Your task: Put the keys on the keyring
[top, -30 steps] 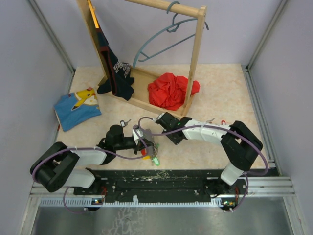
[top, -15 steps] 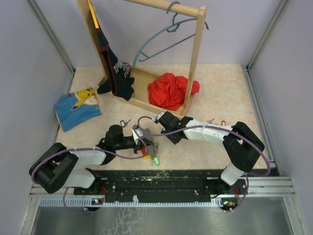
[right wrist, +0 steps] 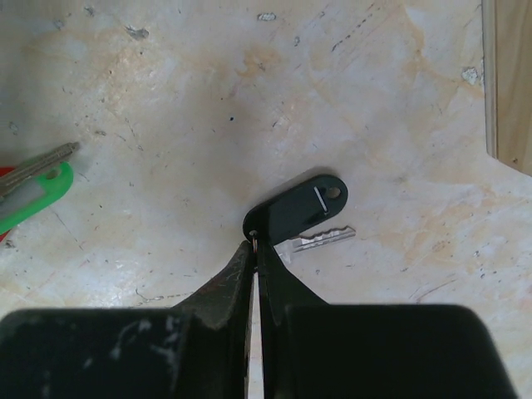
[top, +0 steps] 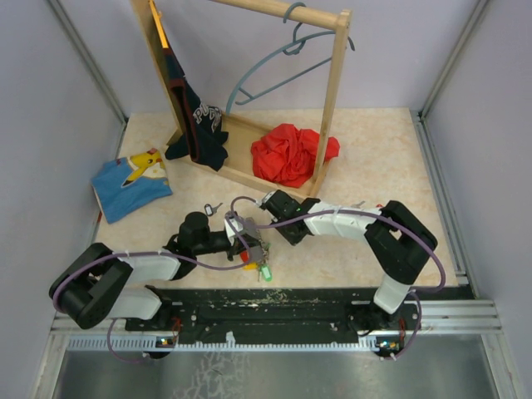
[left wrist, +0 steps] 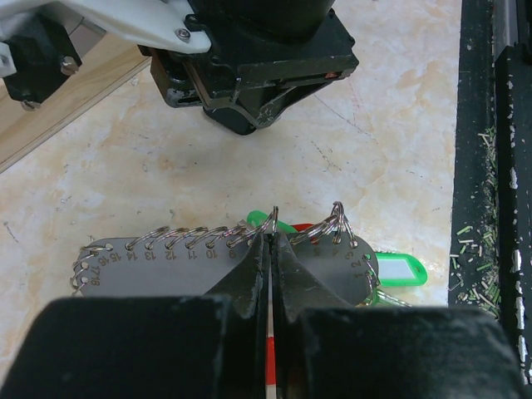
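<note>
Near edge of the tabletop [top: 374, 158], about mid-width: keyring [left wrist: 166, 266] sits in the left gripper [left wrist: 270, 245]. In the left wrist view it shows as a grey numbered plate with wire loops along its upper edge. The jaws are drawn in to a thin slit and pinch the plate at that looped edge. A green tab [left wrist: 399, 270] lies flat on the tabletop just beyond the plate on the near-edge side.

- Judgement: the pinch at the rim holds the plate steady and leaves the loops facing the other arm.
- Right gripper [right wrist: 253, 249] faces the left one from the far side, close but apart. Its jaws are nearly closed on the end of a black-headed key [right wrist: 299, 208]. The silver blade pokes out beside the head, low over the tabletop; I cannot tell whether it touches.
- Judgement: gripping the head end leaves the hole end free to meet a loop. The key is not yet on the keyring, so threading is the step in hand.
- A small loose key [top: 214, 208] lies toward the left edge, apart from both grippers.
- Wooden rack [top: 332, 108] and red cloth [top: 287, 154] sit toward the far edge, well clear.
- Risk: the thin loops give a small target, and the key may skid off.
</note>
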You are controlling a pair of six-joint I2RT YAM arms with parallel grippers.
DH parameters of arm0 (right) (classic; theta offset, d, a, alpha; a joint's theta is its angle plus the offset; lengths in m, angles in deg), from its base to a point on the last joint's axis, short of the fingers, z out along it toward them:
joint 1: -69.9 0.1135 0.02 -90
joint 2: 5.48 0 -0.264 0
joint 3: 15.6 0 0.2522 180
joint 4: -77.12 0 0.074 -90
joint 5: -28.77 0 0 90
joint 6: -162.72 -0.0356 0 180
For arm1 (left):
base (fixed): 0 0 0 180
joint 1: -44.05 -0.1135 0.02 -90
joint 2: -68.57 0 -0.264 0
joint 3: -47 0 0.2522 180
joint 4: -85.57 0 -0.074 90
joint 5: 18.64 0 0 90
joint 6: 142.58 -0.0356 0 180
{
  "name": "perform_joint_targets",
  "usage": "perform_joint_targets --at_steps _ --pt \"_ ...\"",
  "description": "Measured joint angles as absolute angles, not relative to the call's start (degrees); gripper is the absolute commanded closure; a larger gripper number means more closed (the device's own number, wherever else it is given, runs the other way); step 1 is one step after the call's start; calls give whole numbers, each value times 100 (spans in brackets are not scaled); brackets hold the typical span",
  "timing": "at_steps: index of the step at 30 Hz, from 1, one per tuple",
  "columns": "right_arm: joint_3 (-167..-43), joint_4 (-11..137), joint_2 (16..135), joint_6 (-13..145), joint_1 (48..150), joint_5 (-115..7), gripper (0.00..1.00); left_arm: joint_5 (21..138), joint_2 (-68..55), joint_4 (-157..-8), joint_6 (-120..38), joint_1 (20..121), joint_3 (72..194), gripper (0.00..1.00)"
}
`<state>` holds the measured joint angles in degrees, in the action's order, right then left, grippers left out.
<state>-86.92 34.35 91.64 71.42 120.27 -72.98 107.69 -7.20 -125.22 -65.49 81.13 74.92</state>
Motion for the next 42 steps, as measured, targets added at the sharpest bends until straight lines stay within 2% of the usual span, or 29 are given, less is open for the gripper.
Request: perform_joint_targets --at_steps 6,18,34,39,42 --pt "-8727 3372 9177 7100 12027 -7298 87 10769 -720 -12522 -6549 8113 7492 100" --pt "-8757 3323 9173 7100 12027 -7294 86 10769 -720 -12522 -6549 8113 7492 100" --pt "-8757 3247 9166 7100 12027 -7287 90 10769 -720 -12520 -6549 8113 7492 100" --pt "-8757 3205 8980 7100 12027 -7252 97 10769 -720 -12520 -6549 8113 7492 100" --pt "-8762 3212 8917 7096 12027 -7243 97 10769 -720 -12520 -6549 8113 7492 100"
